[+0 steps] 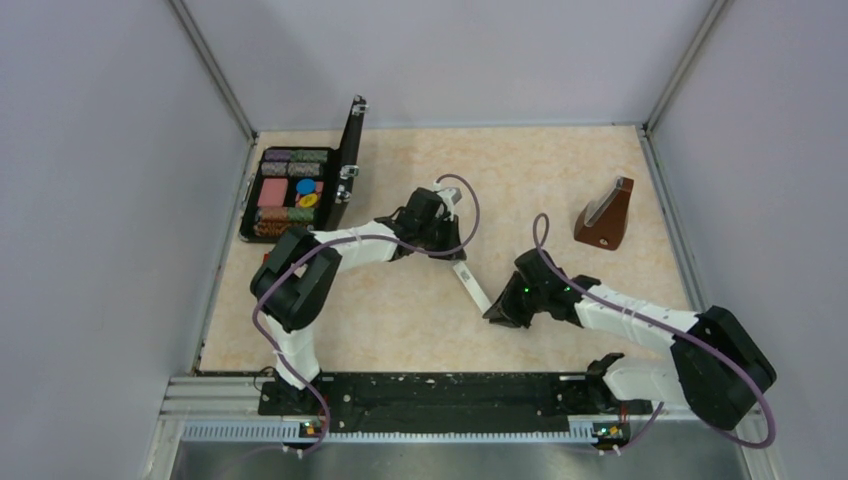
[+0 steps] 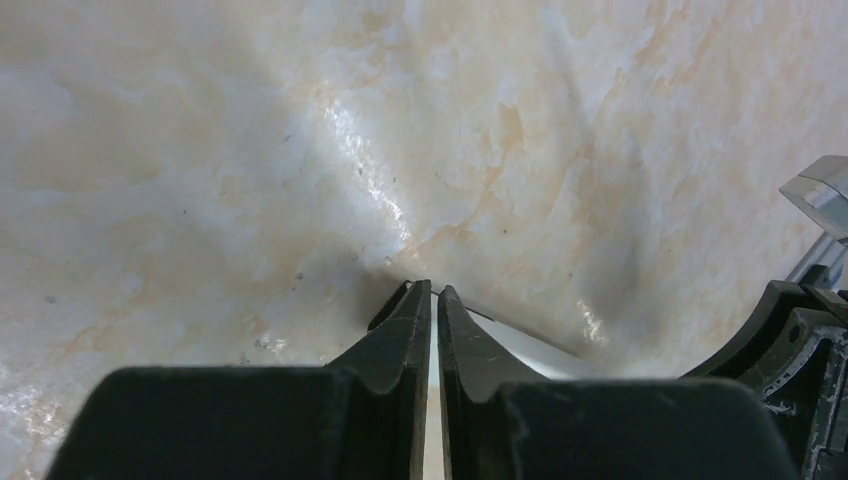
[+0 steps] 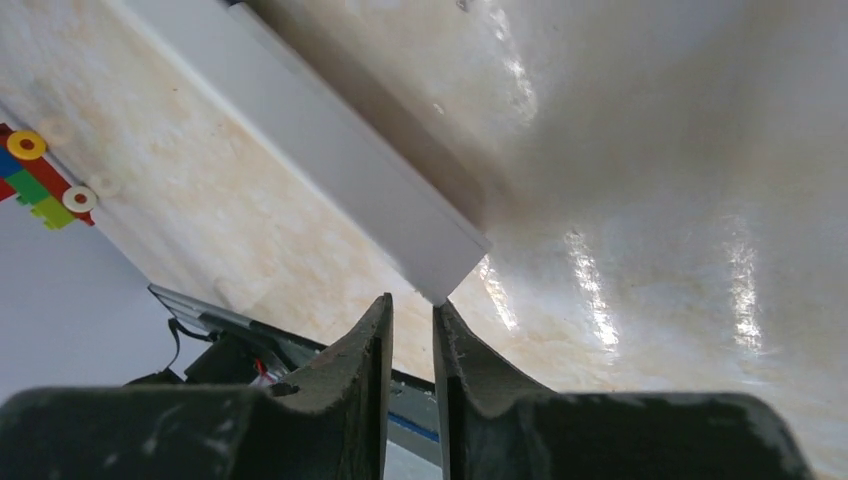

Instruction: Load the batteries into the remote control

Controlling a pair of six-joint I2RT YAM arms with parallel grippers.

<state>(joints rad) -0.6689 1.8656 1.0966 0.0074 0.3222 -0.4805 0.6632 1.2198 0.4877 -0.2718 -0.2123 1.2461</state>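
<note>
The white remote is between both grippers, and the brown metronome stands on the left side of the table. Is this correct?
No. In the top external view the metronome stands on the right side of the table; the rest holds.

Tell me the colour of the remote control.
Plain white on the face shown; the remote control shows best in the right wrist view.

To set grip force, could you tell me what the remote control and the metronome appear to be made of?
The remote control looks like smooth matte white plastic, evenly coloured with crisp edges. The metronome seems brown wood, though too small to confirm.
</note>
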